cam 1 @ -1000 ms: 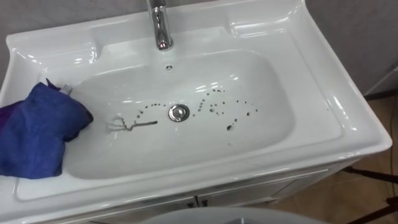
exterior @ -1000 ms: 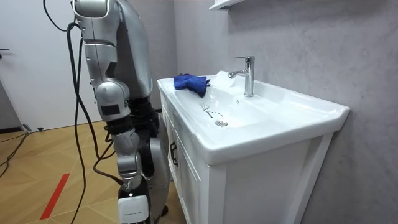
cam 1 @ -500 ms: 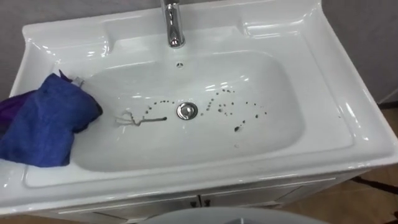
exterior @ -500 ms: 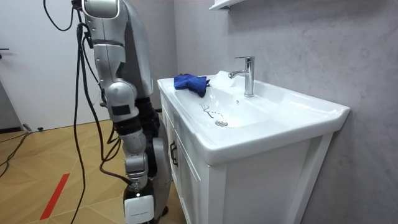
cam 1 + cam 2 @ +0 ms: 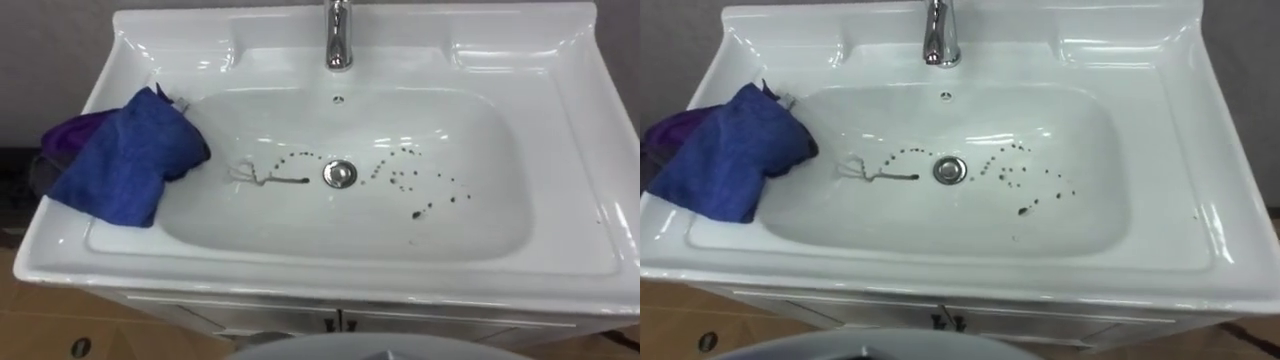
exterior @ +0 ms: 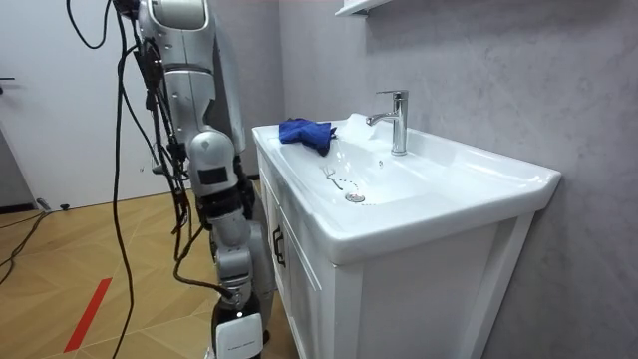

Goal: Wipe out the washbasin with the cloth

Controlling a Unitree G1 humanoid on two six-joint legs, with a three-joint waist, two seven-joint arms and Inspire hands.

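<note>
The white basin (image 5: 560,200) has dark specks (image 5: 420,185) scattered over the floor of its bowl, arcing to either side of the metal drain (image 5: 340,173). A thin pale and dark squiggle (image 5: 250,177) lies just left of the drain. A crumpled blue cloth (image 5: 130,165) sits on the left rim, its inner edge hanging over into the bowl, well apart from the specks. A bit of purple fabric (image 5: 68,135) shows at its outer side. The chrome faucet (image 5: 340,35) stands upright at the middle of the back ledge, with the small overflow hole (image 5: 338,99) below it. The front, right and back ledges run as broad white edges around the bowl. In the room view the basin tops a white cabinet (image 6: 329,289) set against a grey wall (image 6: 498,70), with wood floor (image 6: 90,269) stretching away on the room view's left. The robot stands upright at the cabinet's front, near the cloth end. Its right hand (image 6: 235,319) hangs low beside the cabinet, away from the cloth; whether it is open or closed cannot be told.
</note>
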